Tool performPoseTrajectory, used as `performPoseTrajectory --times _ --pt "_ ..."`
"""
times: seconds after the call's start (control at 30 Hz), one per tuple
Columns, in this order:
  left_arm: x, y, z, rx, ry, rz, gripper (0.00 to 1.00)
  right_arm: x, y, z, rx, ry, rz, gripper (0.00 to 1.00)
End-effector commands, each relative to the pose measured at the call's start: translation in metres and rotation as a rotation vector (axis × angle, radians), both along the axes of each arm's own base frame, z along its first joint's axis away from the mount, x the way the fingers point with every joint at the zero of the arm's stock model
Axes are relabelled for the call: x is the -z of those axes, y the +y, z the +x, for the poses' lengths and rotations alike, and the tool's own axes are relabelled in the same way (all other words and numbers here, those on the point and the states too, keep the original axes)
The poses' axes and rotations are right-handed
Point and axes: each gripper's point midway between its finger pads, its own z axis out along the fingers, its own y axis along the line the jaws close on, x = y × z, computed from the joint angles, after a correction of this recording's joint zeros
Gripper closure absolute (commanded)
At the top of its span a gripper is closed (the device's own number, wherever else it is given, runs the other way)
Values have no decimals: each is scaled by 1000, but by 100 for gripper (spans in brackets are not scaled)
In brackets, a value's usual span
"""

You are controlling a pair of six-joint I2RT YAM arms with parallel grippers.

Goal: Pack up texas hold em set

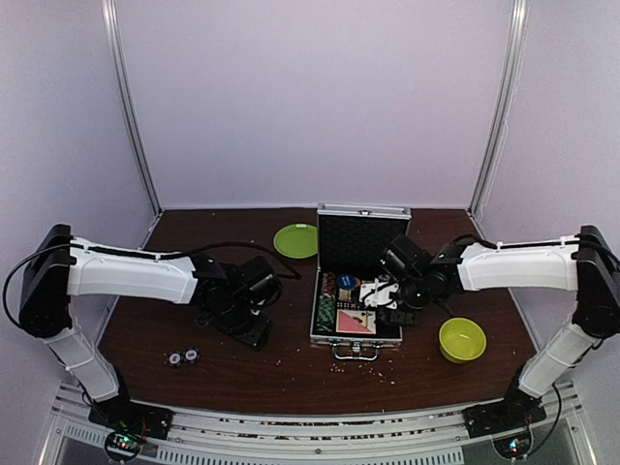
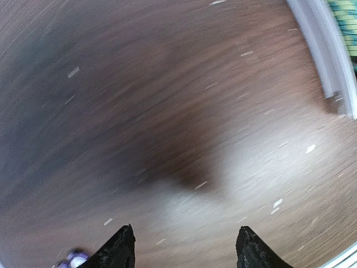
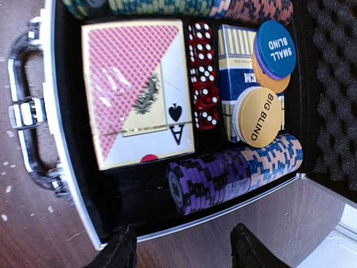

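you are viewing the silver case [image 1: 354, 341] lying open at the middle of the table [image 1: 242, 383]. its lid [image 1: 363, 237] is standing upright on the far side and its handle [image 3: 28, 117] is facing the near edge.

inside the case:
- a red-backed card deck [image 3: 139, 95] is lying at the near end.
- a column of red dice [image 3: 203, 75] is sitting just beyond it.
- a blue deck [image 3: 237, 56] is lying on the far side of the dice.
- a blue small blind disc [image 3: 276, 47] is resting on a purple disc [image 3: 265, 70], with an orange disc [image 3: 276, 85] under it.
- an orange big blind disc [image 3: 259, 117] is sitting just beside them, all on the blue deck.
- a row of purple and orange-blue chips [image 3: 234, 173] is partly filling the right-hand slot.
- a second chip row [image 3: 184, 5] is filling the left-hand slot.

the right gripper [image 3: 184, 248] is hovering above the case's right rim, its fingers spread with nothing between them. the left gripper [image 2: 187, 251] is hanging over bare table left of the case, fingers likewise spread and gripping nothing.

two loose chips [image 1: 182, 357] are lying on the table near and left of the left gripper, well apart from the case. a green plate [image 1: 295, 240] is sitting left of the lid. a yellow-green bowl [image 1: 462, 339] is sitting right of the case.
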Motion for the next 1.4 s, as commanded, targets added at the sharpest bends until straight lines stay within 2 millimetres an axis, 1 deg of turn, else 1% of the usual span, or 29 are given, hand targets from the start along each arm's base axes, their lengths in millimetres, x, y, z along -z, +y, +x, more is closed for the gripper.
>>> performPoseTrajectory --times 0.0,0.13,0.23,0.27,0.37,0.43,0.57,0.67,0.87,1.1,1.17,1.23,1.37 --pt "-7 57 -10 -105 54 83 35 -31 4 -34 -41 120 118 42" --pt "-9 97 -22 -174 119 124 31 -45 -1 -56 -58 168 194 41" --pt "-9 121 -29 -226 161 136 28 -48 -6 -64 -45 206 265 41" --pt "-8 129 -31 -246 174 139 27 -53 -6 -65 -35 212 311 41" --pt "-3 146 -35 -301 220 120 26 -55 -11 -64 -5 234 408 40" --pt "2 150 -36 -314 237 110 25 -55 -17 -58 26 235 432 40" --pt "8 147 -33 -317 264 96 25 -51 -22 -55 40 254 434 40" --pt "18 145 -33 -319 294 97 26 -47 -23 -55 39 261 422 40" --pt "32 134 -34 -293 327 58 30 -43 -25 -55 39 262 411 40" --pt "42 115 -30 -263 354 -17 34 -37 -25 -56 35 285 392 40" --pt "42 106 -29 -246 355 -41 36 -35 -25 -56 35 291 387 40" --pt "40 91 -28 -211 351 -66 38 -35 -25 -56 34 295 387 40" --pt "35 54 -28 -120 342 -90 39 -33 -25 -56 33 298 381 39"
